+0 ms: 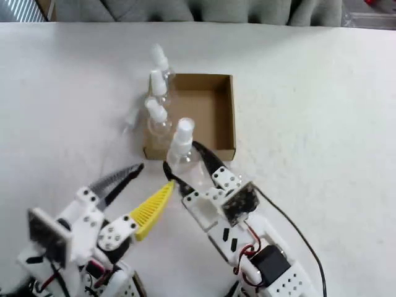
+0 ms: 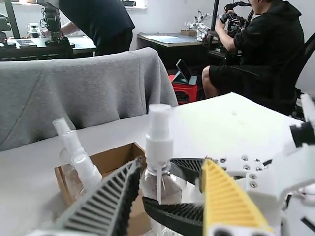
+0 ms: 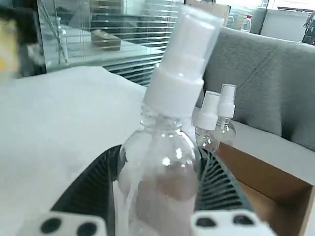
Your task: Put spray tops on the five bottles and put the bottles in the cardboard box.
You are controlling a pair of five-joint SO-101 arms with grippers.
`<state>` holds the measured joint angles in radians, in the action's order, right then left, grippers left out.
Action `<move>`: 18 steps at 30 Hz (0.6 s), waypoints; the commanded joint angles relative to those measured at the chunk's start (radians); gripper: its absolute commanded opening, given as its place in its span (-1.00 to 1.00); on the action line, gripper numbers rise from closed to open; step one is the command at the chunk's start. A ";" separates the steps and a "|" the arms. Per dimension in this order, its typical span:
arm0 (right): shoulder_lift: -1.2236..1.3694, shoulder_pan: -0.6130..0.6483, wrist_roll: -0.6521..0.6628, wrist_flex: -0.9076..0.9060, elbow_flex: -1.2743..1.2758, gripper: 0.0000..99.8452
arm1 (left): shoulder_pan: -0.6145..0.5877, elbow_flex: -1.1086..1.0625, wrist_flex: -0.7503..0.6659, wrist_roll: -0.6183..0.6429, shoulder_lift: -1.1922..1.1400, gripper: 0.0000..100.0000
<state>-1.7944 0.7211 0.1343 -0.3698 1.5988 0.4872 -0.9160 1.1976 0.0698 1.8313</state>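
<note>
At the lower left of the high view, the left gripper (image 1: 156,175) lies low over the table (image 1: 309,93). Its grey and yellow fingers are spread wide with nothing between them, and they point up and right toward the held bottle. My guess is that it waits there so it can reach the neck if the spray top needs seating, while staying out of the other arm's way.

Left of centre, three capped bottles (image 1: 158,83) stand upright in a line along the left wall of the cardboard box (image 1: 204,117). I cannot tell whether they are just inside that wall or just outside it. Keeping them close along one edge would leave most of the box floor bare for more bottles.

Near the centre, at the middle of the box's near edge, a fourth bottle (image 1: 183,137) stands upright with a white spray top on. The right gripper (image 1: 180,156) comes up from the lower right, and its black jaws are closed around the bottle's round clear body, below the neck. That hold leaves the top free and keeps the weight low, so the bottle should stay upright when carried. The clear plastic looks smooth, so it could slip or tilt in the jaws.

The bottle seems to stand outside the box against the near wall, so the step in hand is probably lifting it over the wall and setting it down inside.
</note>
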 commanded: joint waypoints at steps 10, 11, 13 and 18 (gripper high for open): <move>-0.005 -0.114 0.176 -0.099 -0.161 -0.97 | -0.071 0.051 0.021 0.034 0.002 -0.62; -0.005 -0.137 0.140 -0.099 -0.189 -0.97 | -0.068 0.051 0.031 0.034 0.002 -0.62; -0.005 -0.166 0.092 -0.099 -0.233 -0.97 | -0.067 0.049 0.046 0.034 0.002 -0.62; 0.033 -0.176 0.031 -0.071 -0.290 -0.97 | -0.065 -0.014 0.043 0.034 0.002 -0.62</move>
<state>-1.7944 0.5631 0.2110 -0.4649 1.3840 0.4242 -0.9129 1.2436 0.0913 1.8328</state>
